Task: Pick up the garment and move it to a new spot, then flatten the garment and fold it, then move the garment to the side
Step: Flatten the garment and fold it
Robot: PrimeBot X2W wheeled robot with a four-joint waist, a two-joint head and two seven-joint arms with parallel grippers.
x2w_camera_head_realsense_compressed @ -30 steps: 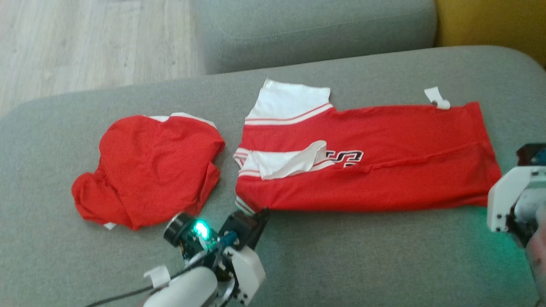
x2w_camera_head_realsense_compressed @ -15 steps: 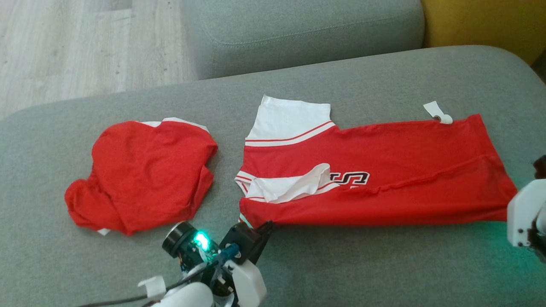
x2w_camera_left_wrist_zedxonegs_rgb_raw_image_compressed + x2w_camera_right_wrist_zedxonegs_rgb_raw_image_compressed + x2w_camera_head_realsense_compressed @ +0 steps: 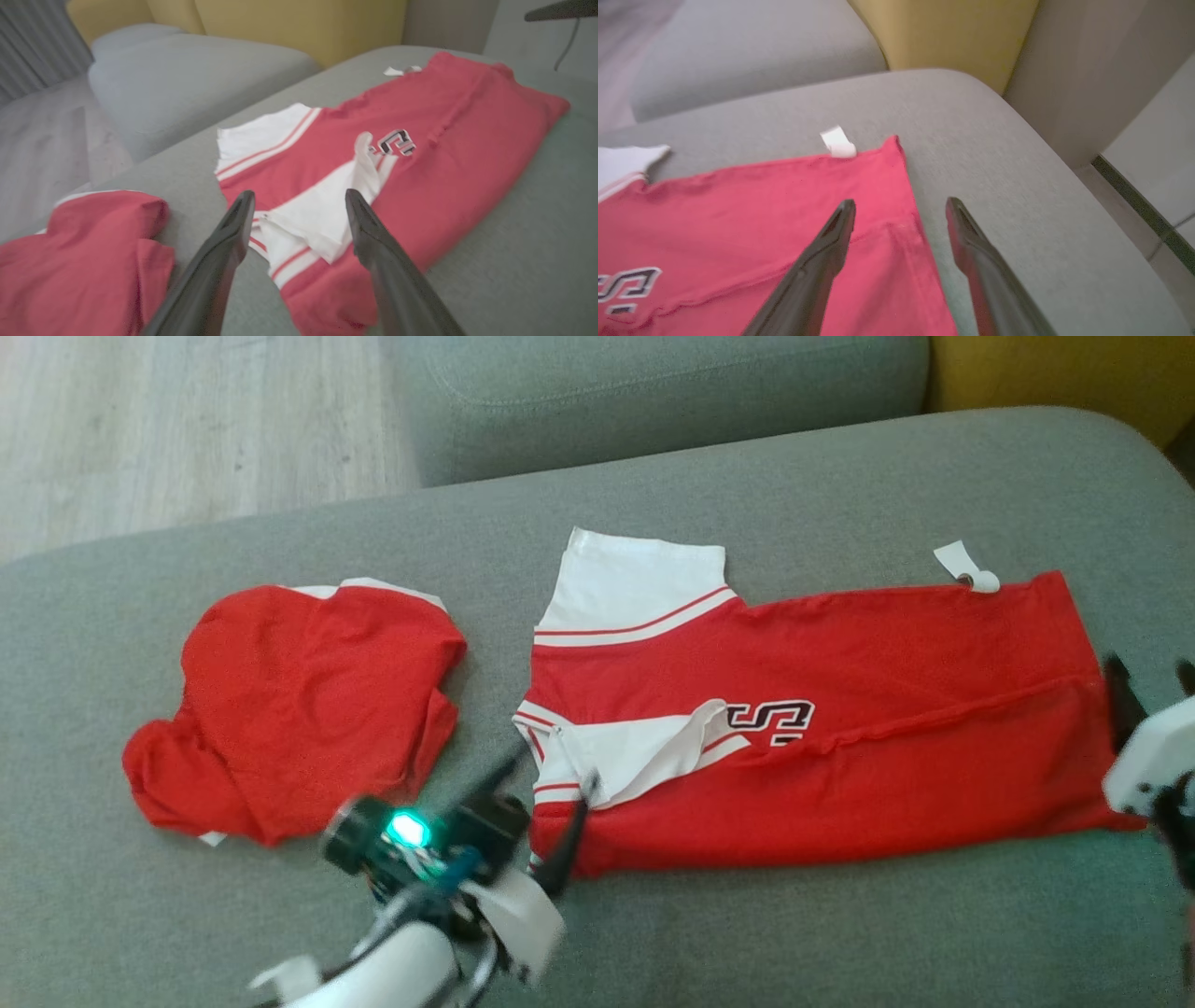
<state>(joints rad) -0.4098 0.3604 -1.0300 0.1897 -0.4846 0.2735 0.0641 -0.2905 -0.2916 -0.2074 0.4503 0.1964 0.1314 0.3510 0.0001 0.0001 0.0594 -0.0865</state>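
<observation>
**Left tool (image 3: 551,775) and right tool (image 3: 1148,667) both let go of the garment (image 3: 887,709)**

Finding 1. Both tools stood wide, with nothing between the fingers. The left tool was at the garment's near-left corner, by the white striped sleeve. One finger was over the cloth and the other just off its edge, and whether either touched it could not be told. The right tool was at the right-hand hem, one finger above the red cloth and one above the bare sofa seat (image 3: 747,915).

Finding 2. The garment lay flat on the sofa seat as a long red band. One white sleeve stuck out at the far left and a small white tag (image 3: 966,567) at the far right corner. A second red garment (image 3: 308,700) sat bunched to the left, apart from it.

Finding 3, change noted. Half a second before, the left tool was shut tight at that same near-left corner, and the right tool sat low at the right edge of the head view. Now both had sprung open. The garment's outline looked much the same. The slight shift in framing I put down to the head camera, not the cloth.

Assessment. The lengthwise fold appeared to be laid and released. In my judgement a crosswise fold remained, then the move to the side. The loose white sleeve flap at the centre could spoil a neat fold.
</observation>
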